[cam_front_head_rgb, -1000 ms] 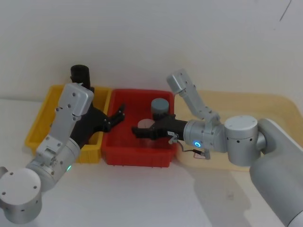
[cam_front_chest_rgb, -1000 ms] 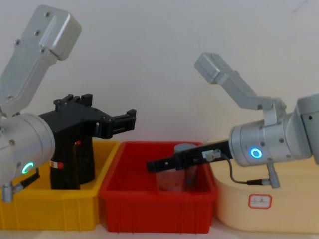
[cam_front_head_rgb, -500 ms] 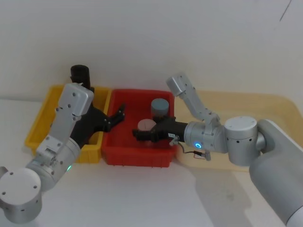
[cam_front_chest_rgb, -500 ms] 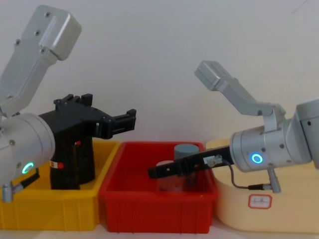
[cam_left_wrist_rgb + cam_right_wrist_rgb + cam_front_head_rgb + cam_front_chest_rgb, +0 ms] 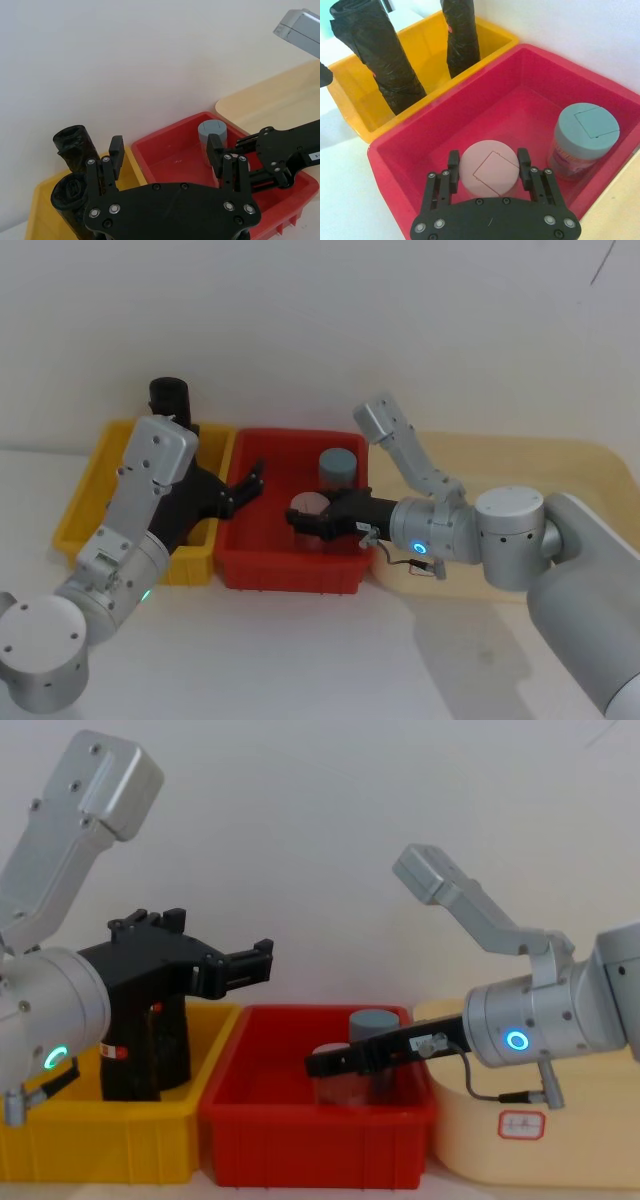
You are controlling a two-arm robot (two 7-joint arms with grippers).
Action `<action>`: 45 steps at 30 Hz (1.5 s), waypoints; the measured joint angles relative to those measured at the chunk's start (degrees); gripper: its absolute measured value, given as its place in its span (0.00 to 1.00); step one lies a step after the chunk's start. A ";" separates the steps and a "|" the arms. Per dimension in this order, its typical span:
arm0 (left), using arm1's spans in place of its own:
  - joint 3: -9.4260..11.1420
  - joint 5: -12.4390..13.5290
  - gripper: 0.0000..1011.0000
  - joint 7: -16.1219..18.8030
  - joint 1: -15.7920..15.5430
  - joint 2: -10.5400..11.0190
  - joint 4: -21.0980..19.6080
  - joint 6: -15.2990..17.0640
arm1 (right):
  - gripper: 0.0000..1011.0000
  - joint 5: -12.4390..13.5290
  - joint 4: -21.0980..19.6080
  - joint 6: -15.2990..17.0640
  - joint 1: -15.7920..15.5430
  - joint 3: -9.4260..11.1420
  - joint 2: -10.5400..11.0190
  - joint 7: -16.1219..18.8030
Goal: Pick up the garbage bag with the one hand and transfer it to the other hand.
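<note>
Right tool [image 5: 488, 162], the other hand on the blue-ringed arm, is down inside the red plastic bin [image 5: 550, 62]. Its fingers are parted and straddle a pink-lidded round jar [image 5: 487, 175], one finger [image 5: 453, 165] on each side of the lid. Can't tell if they touch it. Just beside that jar, toward the bin's back right, stands a grey-blue-lidded clear jar [image 5: 587, 131], upright and apart from the tool.

Left tool [image 5: 165, 152], the one hand on the green-ringed arm, hangs in the air over the seam between the red bin and the yellow plastic bin [image 5: 85, 490]. Fingers spread wide, nothing between them.

Tall black crinkly-plastic garbage bag roll [image 5: 382, 55] stands upright in the yellow bin, with a second black roll [image 5: 460, 37] near it in the same bin; neither tool touches either. Chest view shows a red-white label low on one roll.

Yellow bin is left of the red bin, sides touching. A cream tray [image 5: 520, 455] sits on the red bin's right. All of it rests on the white tabletop [image 5: 300, 660].
</note>
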 joint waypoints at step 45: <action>0.00 0.00 0.99 0.00 0.00 0.00 0.00 0.00 | 0.66 2.24 -27.92 -0.14 -10.30 8.85 8.63 -9.99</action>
